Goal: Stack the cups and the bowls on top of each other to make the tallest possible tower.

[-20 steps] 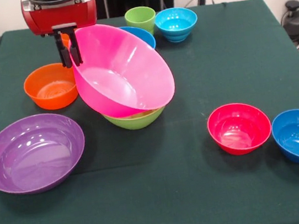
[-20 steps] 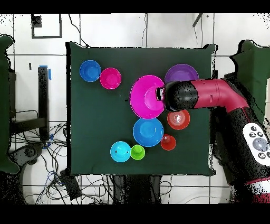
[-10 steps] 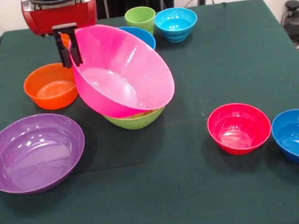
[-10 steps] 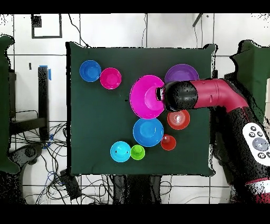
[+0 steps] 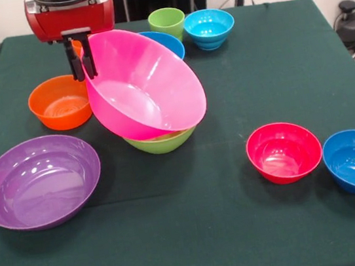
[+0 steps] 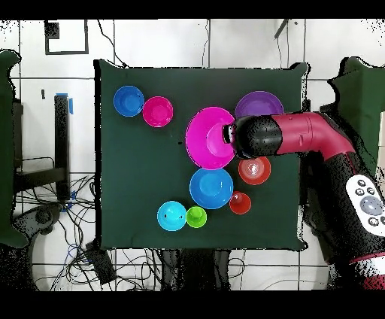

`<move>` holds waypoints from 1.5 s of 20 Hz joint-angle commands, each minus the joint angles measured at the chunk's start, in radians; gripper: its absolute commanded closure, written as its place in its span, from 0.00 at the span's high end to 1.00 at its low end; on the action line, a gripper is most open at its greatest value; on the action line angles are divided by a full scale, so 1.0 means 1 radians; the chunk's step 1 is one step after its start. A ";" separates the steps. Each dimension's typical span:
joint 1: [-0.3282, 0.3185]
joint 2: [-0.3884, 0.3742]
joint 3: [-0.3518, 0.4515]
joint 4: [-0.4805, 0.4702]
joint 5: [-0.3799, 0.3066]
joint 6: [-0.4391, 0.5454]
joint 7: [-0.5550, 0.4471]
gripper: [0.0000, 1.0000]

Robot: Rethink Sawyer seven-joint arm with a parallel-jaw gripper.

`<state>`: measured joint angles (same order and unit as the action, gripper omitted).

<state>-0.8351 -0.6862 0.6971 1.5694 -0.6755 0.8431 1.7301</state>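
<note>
At table centre, almost nothing altered over the last second: pink bowl (image 5: 144,85) hung tilted as before, left rim pinched by the closed gripper (image 5: 82,64), lower edge resting on the lime green bowl (image 5: 160,141). Probably a pause mid-placement, stack barely begun. Alongside, unmoved: purple bowl (image 5: 39,181), orange bowl (image 5: 59,102), red bowl (image 5: 284,152), light green cup (image 5: 166,22).

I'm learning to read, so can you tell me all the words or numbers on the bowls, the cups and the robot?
None can be read. The pink bowl, purple bowl, red bowl and green cup are plain, with no letters.
The robot's hand shows none either.
Small marks on the arm's white panel are too small to read.
</note>
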 commanded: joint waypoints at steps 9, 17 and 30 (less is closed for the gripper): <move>-0.005 0.027 0.051 -0.031 -0.058 0.020 -0.301 0.00; 0.017 0.021 0.035 -0.029 -0.062 0.038 -0.265 0.00; -0.002 0.006 0.040 0.008 -0.054 -0.014 -0.229 0.00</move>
<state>-0.8439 -0.6862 0.7096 1.5695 -0.6830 0.8433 1.7301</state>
